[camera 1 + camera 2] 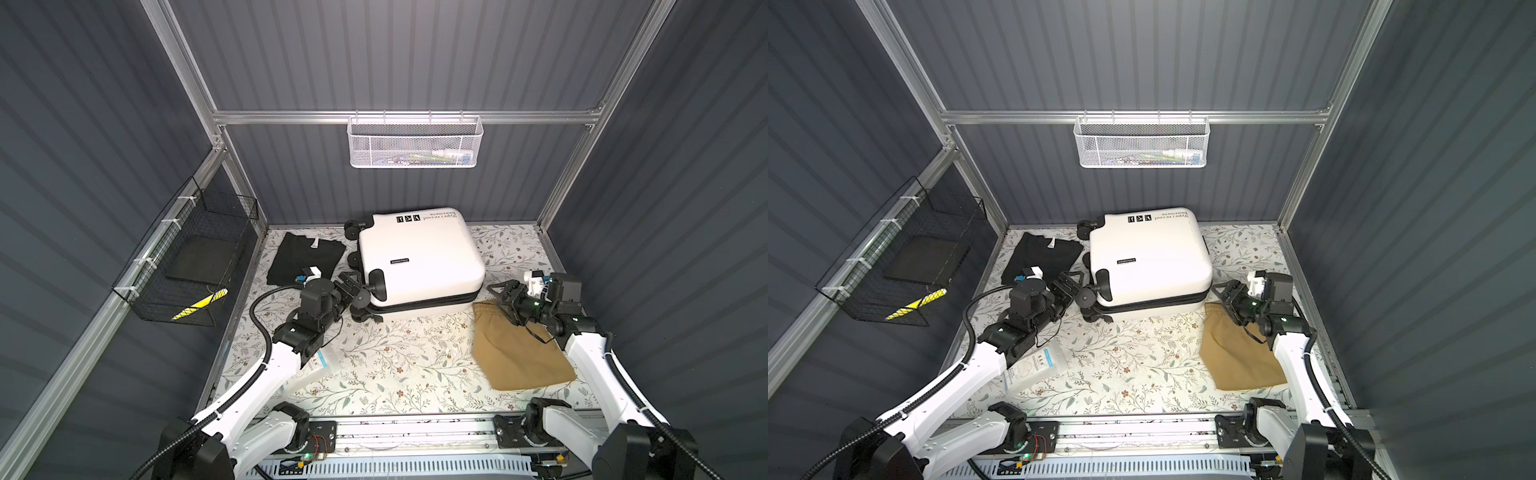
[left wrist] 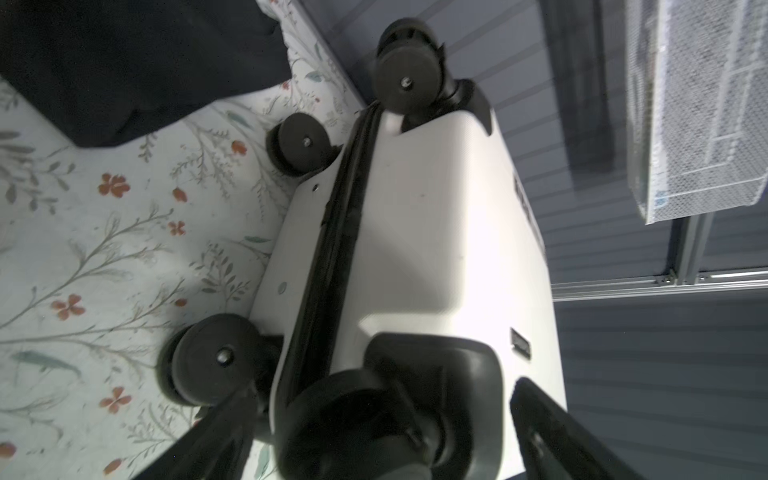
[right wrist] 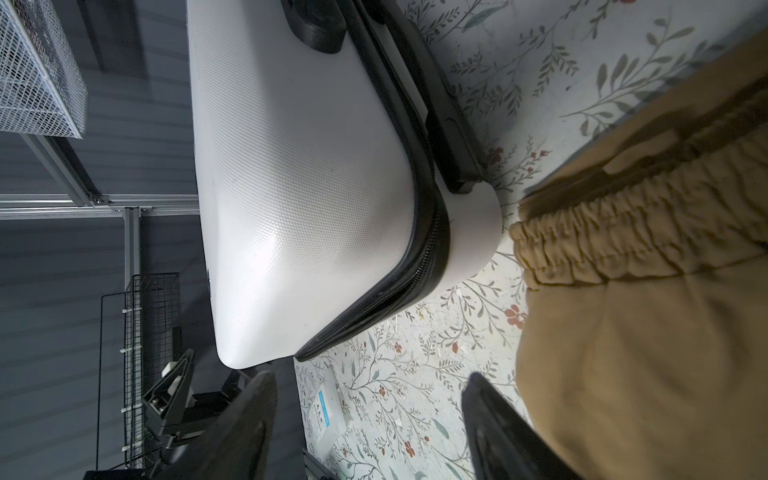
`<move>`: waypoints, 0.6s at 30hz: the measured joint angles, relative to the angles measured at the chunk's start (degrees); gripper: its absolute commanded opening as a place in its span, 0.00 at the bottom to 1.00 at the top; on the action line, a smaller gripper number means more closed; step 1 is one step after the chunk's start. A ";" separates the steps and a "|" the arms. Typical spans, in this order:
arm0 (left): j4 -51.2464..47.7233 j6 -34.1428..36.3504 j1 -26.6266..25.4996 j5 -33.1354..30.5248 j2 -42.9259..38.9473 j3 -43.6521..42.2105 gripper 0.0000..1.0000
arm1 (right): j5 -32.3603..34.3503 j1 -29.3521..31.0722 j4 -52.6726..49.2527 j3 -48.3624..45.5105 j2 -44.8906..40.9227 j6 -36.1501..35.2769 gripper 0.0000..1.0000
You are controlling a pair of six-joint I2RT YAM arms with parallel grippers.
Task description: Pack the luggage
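Note:
The luggage (image 1: pixel 419 253) is a small white hard-shell suitcase lying flat and closed at the back middle of the floral table, black zipper seam around its side (image 3: pixel 424 266). Its black wheels point left. My left gripper (image 1: pixel 356 291) is open, its jaws standing wide on either side of the upper front-left wheel (image 2: pixel 353 424) with gaps showing at both fingers. My right gripper (image 1: pixel 498 291) is open and holds nothing. It hovers at the suitcase's front right corner (image 3: pixel 249 332), over the waistband of tan shorts (image 3: pixel 623 232).
A folded black shirt (image 1: pixel 305 257) lies left of the suitcase. The tan shorts (image 1: pixel 519 349) spread at the right front. A clear packet (image 1: pixel 1034 365) lies under my left arm. A white mesh basket (image 1: pixel 413 141) hangs on the back rail, a black wire basket (image 1: pixel 187 257) on the left wall.

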 measured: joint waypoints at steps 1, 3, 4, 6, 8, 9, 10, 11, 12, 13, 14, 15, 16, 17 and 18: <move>0.00 -0.28 0.00 0.37 0.37 -0.55 0.97 | 0.00 0.00 0.00 0.00 0.00 0.04 0.72; 0.15 -0.76 -0.04 1.27 1.29 -1.09 0.97 | 0.00 0.00 0.00 0.00 0.00 0.15 0.72; 0.79 -0.94 -0.11 1.60 1.68 -1.27 0.97 | 0.00 0.00 0.00 0.00 0.00 0.17 0.72; 2.29 -1.33 -0.28 2.43 2.38 -1.51 0.97 | 0.02 0.00 -0.02 0.00 0.00 0.20 0.72; 3.91 -1.55 -0.59 3.10 3.21 -1.60 0.97 | 0.02 0.00 -0.02 0.00 0.00 0.22 0.72; 4.76 -1.73 -0.81 3.39 3.78 -1.60 0.97 | 0.04 0.00 -0.02 0.00 0.00 0.20 0.72; 5.40 -1.77 -0.92 3.58 4.28 -1.60 0.97 | 0.04 0.00 -0.02 0.00 0.00 0.20 0.72; 6.14 -1.84 -1.18 3.85 4.90 -1.62 0.97 | 0.07 0.00 -0.02 0.00 0.00 0.20 0.72; 6.91 -1.97 -1.29 3.93 5.42 -1.64 0.97 | 0.09 0.00 -0.02 0.00 0.00 0.20 0.72; 7.61 -2.10 -1.51 3.98 5.86 -1.70 0.96 | 0.13 0.00 -0.02 0.00 0.00 0.22 0.72; 8.24 -2.23 -1.51 4.13 6.29 -1.73 0.95 | 0.22 0.02 -0.02 0.00 0.00 0.20 0.72; 8.81 -2.38 -1.51 4.17 6.64 -1.73 0.93 | 0.24 0.02 -0.02 0.00 0.00 0.22 0.72; 9.33 -2.47 -1.55 4.20 6.95 -1.73 0.92 | 0.24 0.02 -0.02 0.00 0.00 0.22 0.72; 9.81 -2.56 -1.62 4.24 7.26 -1.73 0.90 | 0.24 0.02 -0.04 0.00 0.00 0.22 0.72; 10.29 -2.67 -1.62 4.28 7.54 -1.73 0.88 | 0.26 0.02 -0.04 0.00 0.00 0.20 0.72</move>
